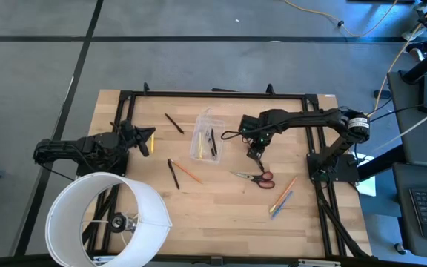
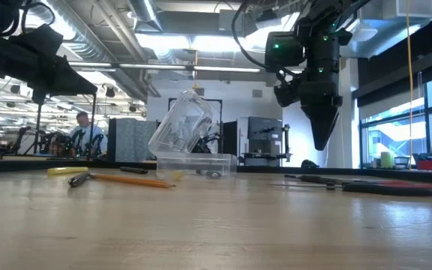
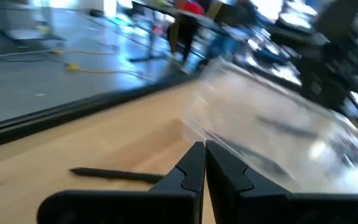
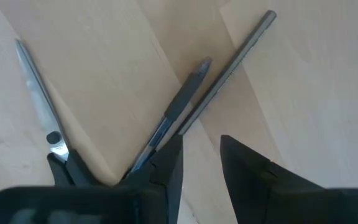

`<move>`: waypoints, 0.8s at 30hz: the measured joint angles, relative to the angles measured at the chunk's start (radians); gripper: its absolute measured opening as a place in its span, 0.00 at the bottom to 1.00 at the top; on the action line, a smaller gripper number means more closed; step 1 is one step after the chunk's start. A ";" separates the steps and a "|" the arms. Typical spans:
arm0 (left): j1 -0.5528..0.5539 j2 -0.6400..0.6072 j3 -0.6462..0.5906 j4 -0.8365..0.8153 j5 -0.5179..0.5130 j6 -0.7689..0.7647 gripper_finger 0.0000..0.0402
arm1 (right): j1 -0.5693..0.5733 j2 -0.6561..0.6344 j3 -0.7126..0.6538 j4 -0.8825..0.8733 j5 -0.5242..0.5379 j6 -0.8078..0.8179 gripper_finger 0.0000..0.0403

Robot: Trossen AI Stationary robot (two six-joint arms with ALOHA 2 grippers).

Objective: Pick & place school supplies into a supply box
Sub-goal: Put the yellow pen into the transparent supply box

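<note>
The clear supply box [image 1: 204,138] stands open in the table's middle, lid [image 2: 183,124] tilted up, with pens inside. My right gripper [image 1: 255,153] hangs to its right, pointing down, fingers [image 4: 201,155] apart with bare wood between them. Just beyond them a dark pen [image 4: 185,102] and a thin grey rod [image 4: 232,62] show on the wood. The red-handled scissors [image 1: 256,177] lie flat on the near side of it. A black pen [image 1: 174,123], another black pen [image 1: 173,175], an orange pencil [image 1: 190,173] and an orange and blue pair [image 1: 282,197] lie loose. My left gripper [image 1: 148,138] moves, shut, at the table's left.
A large white cylinder [image 1: 110,219] stands at the near left corner. A yellow pencil [image 1: 152,142] lies under my left gripper's tips. A black frame [image 1: 213,93] runs along the table's far edge. People and desks show in the room beyond the table.
</note>
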 joint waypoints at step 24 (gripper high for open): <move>0.069 0.224 0.000 0.042 0.117 -0.107 0.39 | 0.000 0.000 0.000 0.110 0.001 -0.053 0.27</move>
